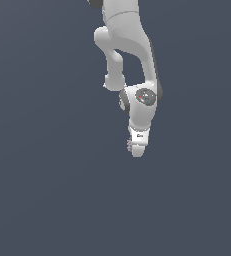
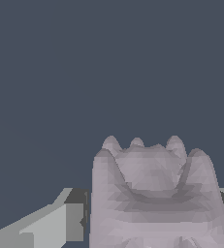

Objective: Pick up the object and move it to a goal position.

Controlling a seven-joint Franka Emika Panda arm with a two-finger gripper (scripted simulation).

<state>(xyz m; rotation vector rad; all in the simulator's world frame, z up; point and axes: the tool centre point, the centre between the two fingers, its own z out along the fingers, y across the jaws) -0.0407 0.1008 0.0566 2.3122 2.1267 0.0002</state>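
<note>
Between the fingers of the end effector (image 1: 136,150) sat the object (image 2: 154,193), gripped and filling the wrist view; no goal marker showed, so the carry direction stayed unclear.

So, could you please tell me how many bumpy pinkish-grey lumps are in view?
1: the bumpy pinkish-grey lump sits between the fingers of the gripper; in the exterior view only a sliver shows.

The white Panda arm (image 1: 129,55) comes down from twelve o'clock over a plain dark grey-blue ground (image 1: 47,190). Its gripper (image 1: 136,149) ends just below the centre, pointing toward six o'clock. A small pinkish-grey bumpy object (image 1: 129,146) shows at the gripper's nine o'clock edge, touching it.
</note>
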